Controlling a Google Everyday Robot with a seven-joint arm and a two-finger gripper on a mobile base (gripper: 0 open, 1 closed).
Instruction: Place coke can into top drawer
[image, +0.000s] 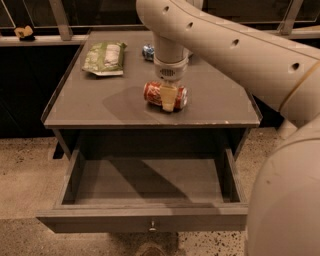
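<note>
Greys and one red can
Cream gripper (168, 96) over the red-orange, white-marked coke can (152, 93); grey top drawer (100, 218) and cabinet top (95, 102); green snack bag (105, 56).

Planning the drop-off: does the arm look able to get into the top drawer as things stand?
Likely yes: the top drawer stands open below the gripper, which is at the coke can on the cabinet top.
</note>
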